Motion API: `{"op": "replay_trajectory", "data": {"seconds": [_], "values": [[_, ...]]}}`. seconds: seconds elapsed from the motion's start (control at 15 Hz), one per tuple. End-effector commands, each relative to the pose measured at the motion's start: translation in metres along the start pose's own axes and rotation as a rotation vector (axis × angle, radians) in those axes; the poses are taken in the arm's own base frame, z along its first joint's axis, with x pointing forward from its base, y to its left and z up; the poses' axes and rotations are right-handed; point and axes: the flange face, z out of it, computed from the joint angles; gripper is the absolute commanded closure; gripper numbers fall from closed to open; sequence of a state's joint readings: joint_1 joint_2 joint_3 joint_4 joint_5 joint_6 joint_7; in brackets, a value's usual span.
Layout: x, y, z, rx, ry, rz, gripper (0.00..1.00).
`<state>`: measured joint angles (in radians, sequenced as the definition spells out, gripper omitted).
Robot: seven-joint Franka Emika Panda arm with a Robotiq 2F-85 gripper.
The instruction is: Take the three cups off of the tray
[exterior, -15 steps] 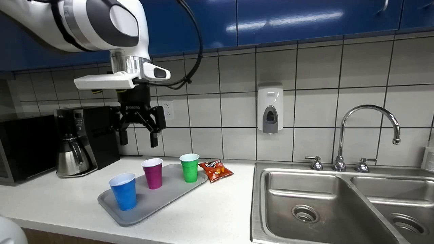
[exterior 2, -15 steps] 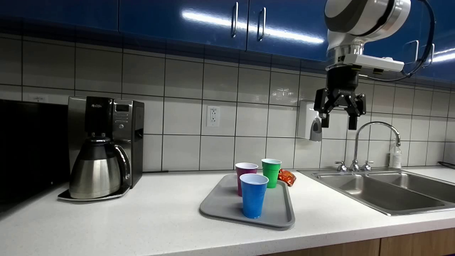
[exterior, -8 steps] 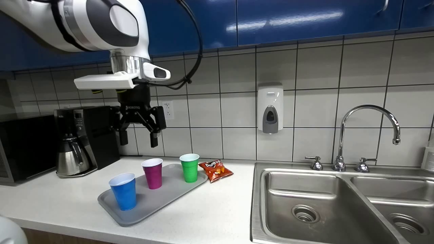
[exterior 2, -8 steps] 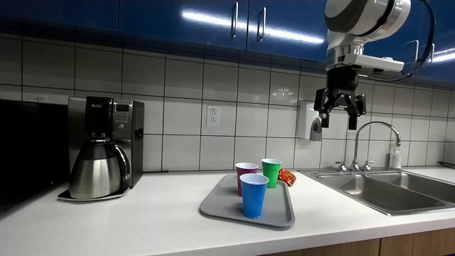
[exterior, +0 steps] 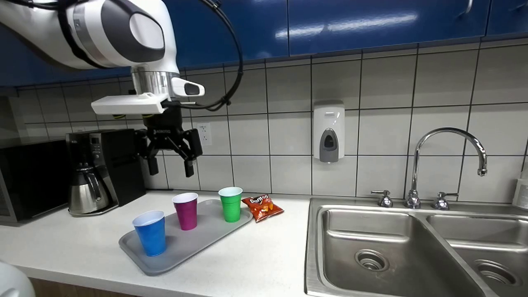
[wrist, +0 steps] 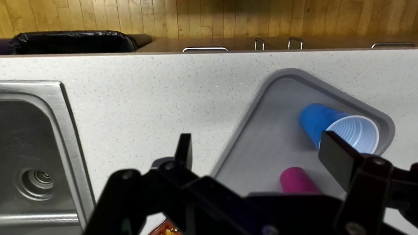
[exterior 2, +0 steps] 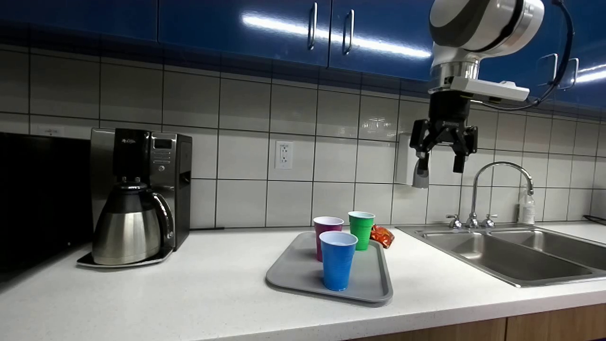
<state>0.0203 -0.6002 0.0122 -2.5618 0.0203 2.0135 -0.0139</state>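
Note:
The blue cup (exterior: 150,237), purple cup (exterior: 186,214) and green cup (exterior: 231,206) stand upright on the grey tray (exterior: 185,249). In an exterior view the blue cup (exterior 2: 338,267) partly covers the purple cup (exterior 2: 323,230), with the green cup (exterior 2: 361,233) behind. My gripper (exterior: 171,168) is open and empty, well above the counter; it also shows in an exterior view (exterior 2: 440,165). In the wrist view the gripper (wrist: 258,147) spans the tray (wrist: 267,140); one finger overlaps the blue cup (wrist: 312,119), the gripper body partly covers the purple cup (wrist: 297,181). The green cup does not show there.
An orange snack packet (exterior: 262,207) lies beside the tray's far end. A steel sink (exterior: 314,247) with a faucet (exterior: 449,131) is to one side; a coffee maker (exterior 2: 128,222) stands at the other. Blue cabinets (exterior 2: 246,38) hang above; a soap dispenser (exterior: 328,132) is on the wall.
Over the last half second the arm has shifted slightly left in one exterior view and its height is about the same. The gripper stays open. The cups and tray have not moved.

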Motion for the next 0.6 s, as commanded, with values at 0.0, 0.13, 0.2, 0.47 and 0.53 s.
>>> {"op": "replay_trajectory", "data": {"seconds": [0.0, 0.13, 0.2, 0.47, 0.53], "values": [[0.0, -0.014, 0.005, -0.009, 0.052, 0.007, 0.0], [0.002, -0.022, 0.009, -0.013, 0.064, -0.005, 0.0], [0.003, -0.027, 0.011, -0.015, 0.067, -0.011, 0.0], [0.01, -0.047, 0.02, -0.018, 0.072, -0.037, 0.0], [0.012, -0.053, 0.023, -0.024, 0.073, -0.04, 0.0]]}}
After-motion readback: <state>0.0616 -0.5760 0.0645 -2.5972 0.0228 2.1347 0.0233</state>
